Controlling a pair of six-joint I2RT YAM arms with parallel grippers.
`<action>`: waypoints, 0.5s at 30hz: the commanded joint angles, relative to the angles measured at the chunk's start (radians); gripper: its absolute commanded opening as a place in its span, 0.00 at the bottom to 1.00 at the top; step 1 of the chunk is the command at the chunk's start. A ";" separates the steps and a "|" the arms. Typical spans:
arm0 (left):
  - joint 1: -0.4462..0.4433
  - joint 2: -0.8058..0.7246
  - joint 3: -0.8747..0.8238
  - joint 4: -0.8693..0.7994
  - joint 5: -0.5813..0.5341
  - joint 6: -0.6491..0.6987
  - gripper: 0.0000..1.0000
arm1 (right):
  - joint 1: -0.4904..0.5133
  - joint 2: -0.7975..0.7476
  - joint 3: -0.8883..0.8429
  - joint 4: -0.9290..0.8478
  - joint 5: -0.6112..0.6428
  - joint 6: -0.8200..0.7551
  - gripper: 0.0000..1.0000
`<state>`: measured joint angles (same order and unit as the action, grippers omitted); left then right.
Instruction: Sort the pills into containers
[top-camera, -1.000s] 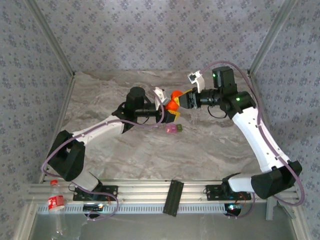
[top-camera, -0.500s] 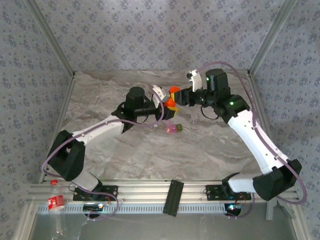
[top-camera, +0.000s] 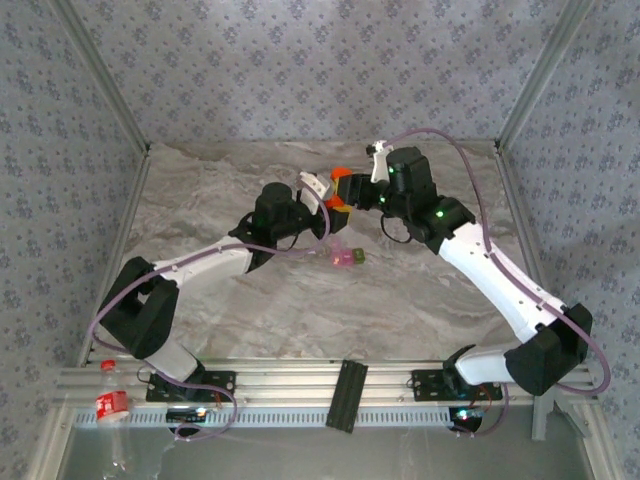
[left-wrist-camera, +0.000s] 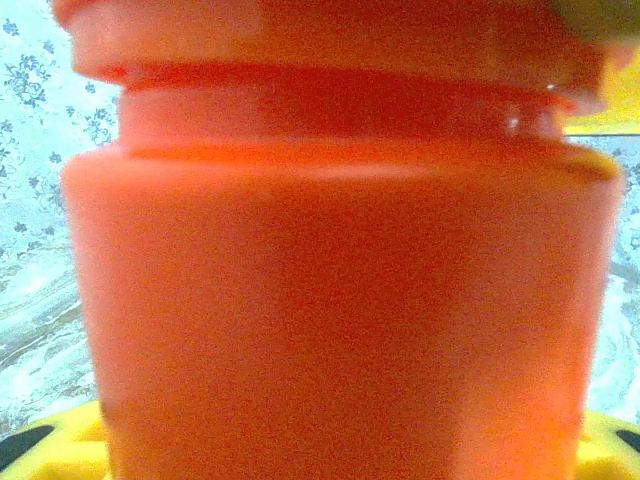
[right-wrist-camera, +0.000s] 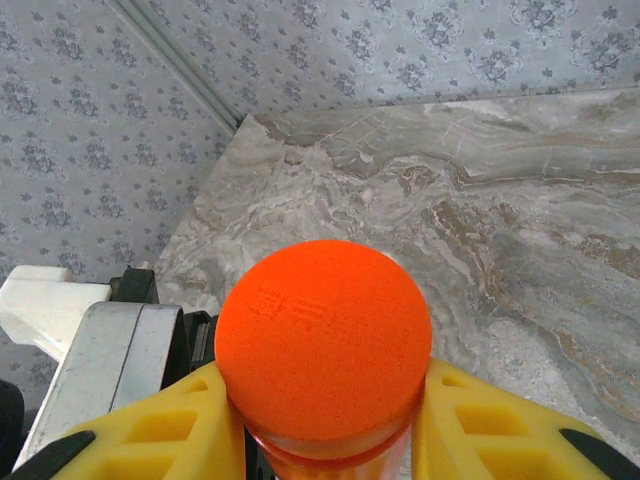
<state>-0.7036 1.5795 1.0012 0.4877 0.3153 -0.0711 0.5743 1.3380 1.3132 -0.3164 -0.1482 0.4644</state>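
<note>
Containers (top-camera: 347, 257), a joined pink and olive-green pair, lie on the table (top-camera: 260, 310) just on the near side of the orange bottle (right-wrist-camera: 322, 340). Both arms reach inward to that bottle: left gripper (top-camera: 337, 208) clamps its body, right gripper (right-wrist-camera: 322, 425) pinches its cap.

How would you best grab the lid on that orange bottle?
Grip the orange cap by its round side wall, coming end-on over its flat top, fingers on opposite sides; being circular, any angle works. The right gripper clasps it so, while the left gripper holds the bottle.
</note>
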 joint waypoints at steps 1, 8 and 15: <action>-0.040 -0.009 0.037 0.179 -0.005 0.017 0.00 | 0.027 0.021 -0.005 -0.065 -0.014 0.014 0.39; -0.035 -0.012 0.036 0.160 -0.017 0.021 0.00 | -0.048 -0.056 -0.003 -0.077 -0.079 -0.027 0.60; -0.026 -0.018 0.041 0.144 -0.006 0.030 0.00 | -0.162 -0.199 -0.049 -0.062 -0.244 -0.076 0.84</action>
<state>-0.7296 1.5803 1.0035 0.5747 0.2916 -0.0605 0.4473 1.2083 1.2747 -0.3634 -0.2852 0.4278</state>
